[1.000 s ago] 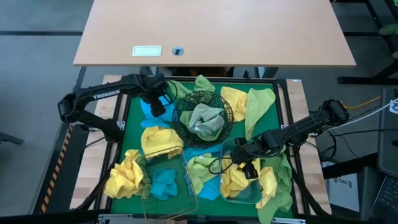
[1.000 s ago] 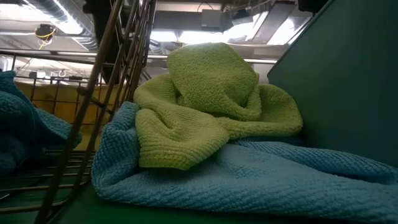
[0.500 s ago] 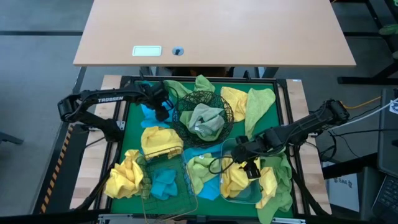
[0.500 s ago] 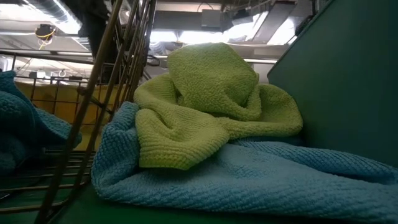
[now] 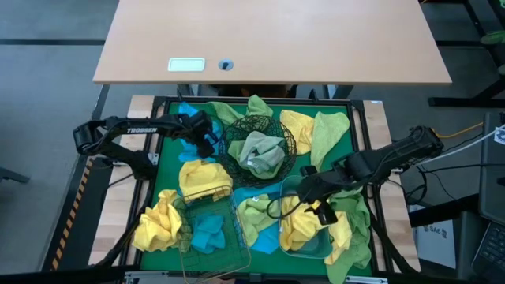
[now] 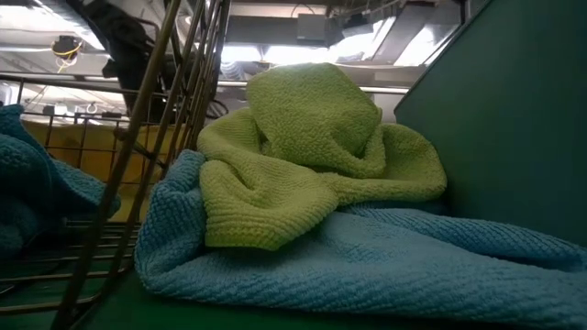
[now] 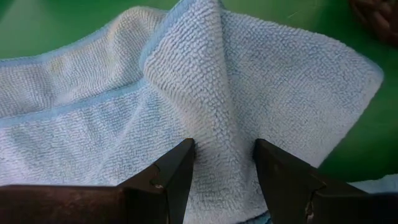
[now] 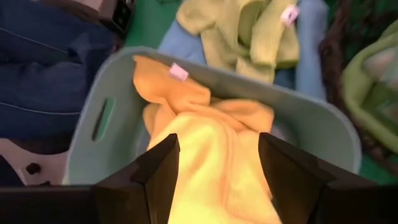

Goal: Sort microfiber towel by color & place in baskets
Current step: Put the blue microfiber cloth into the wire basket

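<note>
Left wrist view: we are looking at the left gripper (image 7: 222, 163) with its two fingers (image 7: 177, 171) standing apart, a raised ridge of a sky-blue towel (image 7: 261, 81) lying between the jaws. The fabric is filling the gap, but we cannot tell whether the pads are pressing it yet; we are judging this grasp as not yet clenched. In the high view the left gripper (image 5: 203, 136) is sitting just beside the black mesh bowl (image 5: 237, 134).

The right gripper (image 8: 214, 165) is hanging above the plastic tub (image 8: 93, 134), jaws parted, with a yellow towel (image 8: 211, 143) lying in the tub below them. We are reading this as a towel already let go; the empty gripper is rising away.

Risks we are anticipating:
- The left jaws may be closing on only the crest of the ridge, so the fold could slip out on lifting.
- The blue towel's far edge is lying near the mesh bowl and may be snagging on the wire.
</note>
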Controlling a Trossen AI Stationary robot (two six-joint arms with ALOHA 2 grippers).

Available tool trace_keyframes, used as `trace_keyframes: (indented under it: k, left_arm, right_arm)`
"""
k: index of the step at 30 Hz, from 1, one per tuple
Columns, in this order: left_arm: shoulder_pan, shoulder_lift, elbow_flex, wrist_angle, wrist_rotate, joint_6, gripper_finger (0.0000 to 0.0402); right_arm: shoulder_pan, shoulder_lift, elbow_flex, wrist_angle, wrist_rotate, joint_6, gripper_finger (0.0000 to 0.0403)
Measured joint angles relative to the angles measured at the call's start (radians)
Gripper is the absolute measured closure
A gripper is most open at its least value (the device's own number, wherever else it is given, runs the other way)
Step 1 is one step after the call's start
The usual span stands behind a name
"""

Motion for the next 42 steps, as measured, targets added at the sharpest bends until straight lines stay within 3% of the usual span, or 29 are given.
trace_keyframes:
  k: [8,11,18,27,38,42]
  left_arm:
    - [0.000,0.000,-0.045,0.052,0.049,0.000,0.0254]
    - [0.000,0.000,-0.054,0.070,0.052,0.000,0.0283]
    - [0.000,0.000,-0.047,0.073,0.090,-0.013,0.0382]
    - [-0.016,0.000,0.045,0.060,0.127,-0.049,0.0399]
    - [-0.024,0.000,0.271,-0.088,0.116,-0.014,0.0401]
    - [-0.024,0.000,0.373,-0.166,0.069,0.031,0.0401]
  right_arm:
    - [0.000,0.000,0.195,-0.134,0.020,-0.065,0.0185]
    - [0.000,0.000,0.267,-0.184,0.042,-0.082,0.0185]
    - [0.000,-0.010,0.393,-0.305,0.210,-0.178,0.0185]
    - [-0.163,-0.105,0.347,-0.301,0.226,-0.284,0.0185]
    - [-0.432,-0.152,0.256,-0.263,0.108,-0.382,0.0185]
    - [-0.504,-0.153,0.215,-0.232,0.081,-0.413,0.0185]
